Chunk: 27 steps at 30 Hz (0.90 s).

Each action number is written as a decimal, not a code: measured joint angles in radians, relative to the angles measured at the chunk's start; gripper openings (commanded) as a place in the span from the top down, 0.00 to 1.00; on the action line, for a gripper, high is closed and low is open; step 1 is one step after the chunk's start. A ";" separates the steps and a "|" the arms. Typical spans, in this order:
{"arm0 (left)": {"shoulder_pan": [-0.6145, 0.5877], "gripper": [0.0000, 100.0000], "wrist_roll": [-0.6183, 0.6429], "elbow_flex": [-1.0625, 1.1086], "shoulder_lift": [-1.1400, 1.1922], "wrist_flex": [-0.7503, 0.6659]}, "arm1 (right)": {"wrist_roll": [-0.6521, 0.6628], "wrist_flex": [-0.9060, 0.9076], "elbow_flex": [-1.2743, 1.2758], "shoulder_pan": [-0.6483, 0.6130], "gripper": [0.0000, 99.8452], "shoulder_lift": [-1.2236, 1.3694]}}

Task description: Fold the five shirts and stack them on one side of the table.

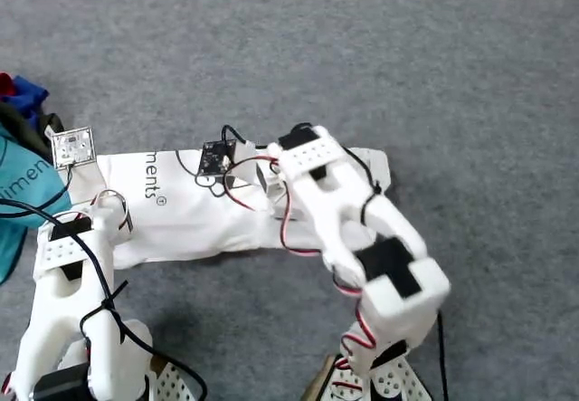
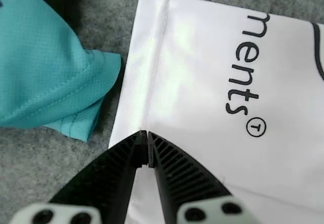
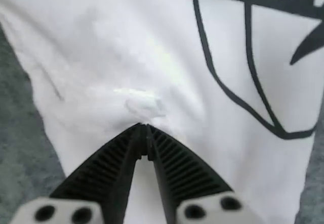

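A white shirt [image 1: 181, 211] with black print lies folded into a long strip across the middle-left of the grey table. My left gripper [image 1: 90, 182] is at the strip's left end. In the left wrist view that gripper [image 2: 147, 140] is shut, its tips together over the white shirt [image 2: 202, 72] at the hem. My right gripper [image 1: 237, 176] is down on the strip's middle. In the right wrist view it [image 3: 145, 131] is shut on a small pucker of the white shirt [image 3: 142, 57]. A teal shirt [image 1: 16, 206] lies crumpled just left of the white one, also in the left wrist view [image 2: 40, 67].
Blue and red cloth [image 1: 20, 93] lies at the table's far left edge. Bare grey table [image 1: 452, 84] stretches across the back and right. Both arm bases [image 1: 380, 365] stand at the front edge, with loose cables near them.
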 measured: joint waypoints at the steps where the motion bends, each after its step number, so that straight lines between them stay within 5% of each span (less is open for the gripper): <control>1: 0.000 0.98 0.000 0.000 0.000 0.000 | -0.002 0.000 -0.025 0.000 0.99 0.025; 10: 0.000 0.97 0.000 0.000 0.000 0.000 | -0.003 0.227 -0.213 0.003 0.99 0.080; 15: 0.000 0.87 0.005 -0.006 0.000 0.011 | -0.003 0.330 -0.290 0.077 0.99 -0.021; 27: -0.170 0.82 0.000 -0.473 0.000 0.546 | -0.003 0.506 -0.316 0.267 0.99 -0.215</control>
